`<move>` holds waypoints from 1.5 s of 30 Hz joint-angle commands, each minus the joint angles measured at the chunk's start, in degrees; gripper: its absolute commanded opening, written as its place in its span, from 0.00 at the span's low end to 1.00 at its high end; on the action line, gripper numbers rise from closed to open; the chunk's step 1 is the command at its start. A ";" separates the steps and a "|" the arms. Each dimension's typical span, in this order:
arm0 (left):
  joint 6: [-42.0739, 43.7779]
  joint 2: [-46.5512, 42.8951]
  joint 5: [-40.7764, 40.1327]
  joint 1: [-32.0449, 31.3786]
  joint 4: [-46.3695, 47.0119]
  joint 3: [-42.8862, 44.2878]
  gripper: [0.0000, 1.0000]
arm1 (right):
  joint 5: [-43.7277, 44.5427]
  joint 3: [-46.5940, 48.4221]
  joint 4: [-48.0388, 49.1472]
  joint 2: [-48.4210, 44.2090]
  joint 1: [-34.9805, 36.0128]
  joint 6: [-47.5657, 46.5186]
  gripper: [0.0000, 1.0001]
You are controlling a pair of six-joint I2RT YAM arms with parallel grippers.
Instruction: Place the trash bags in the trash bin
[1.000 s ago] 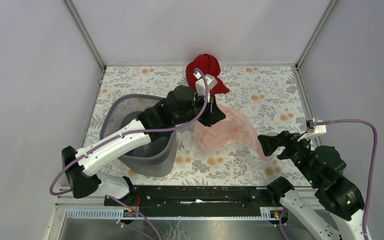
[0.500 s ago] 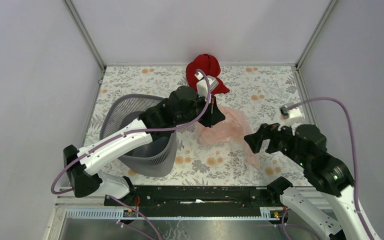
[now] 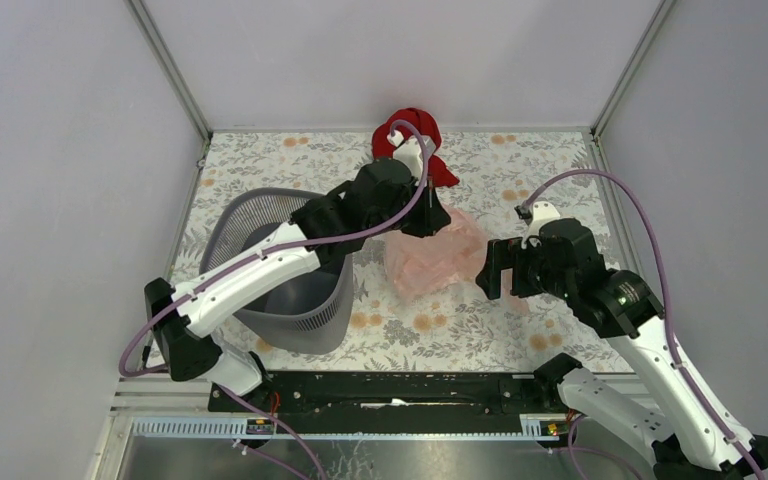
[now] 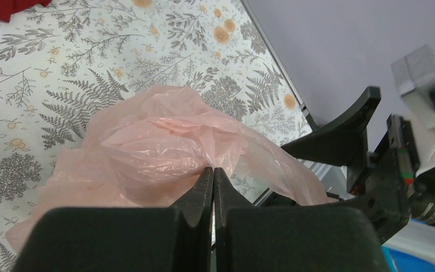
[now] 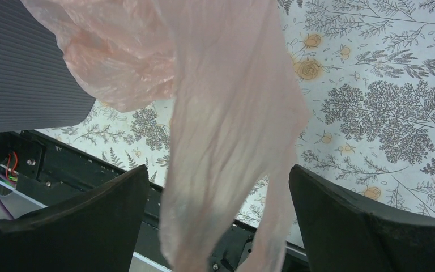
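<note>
Trash bags [image 3: 430, 262]: one pale pink film bag, just right of the trash bin [image 3: 290, 300], over a floral-patterned table [image 3: 520, 170] enclosed by plain pale walls. Its long axis runs from the far-left pinch point to a near-right tail. Left gripper [image 4: 212, 173] fingers are closed together on a fold. Right gripper [image 5: 218, 181] fingers stand wide apart, the tail hanging between them. A red cloth bundle [image 3: 415, 125] lies at the far edge.
</note>
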 commanded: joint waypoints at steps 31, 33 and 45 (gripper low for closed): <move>14.97 -6.19 20.32 1.92 1.45 -4.60 0.05 | 9.60 6.49 13.65 -8.32 -0.06 0.83 0.00; 12.58 -5.40 21.85 1.94 3.38 -5.08 0.09 | 8.40 6.75 13.51 -8.28 -0.04 2.02 0.00; 2.08 -6.49 20.81 1.93 8.48 -8.33 0.83 | 14.01 8.92 10.23 -7.98 0.01 5.57 0.00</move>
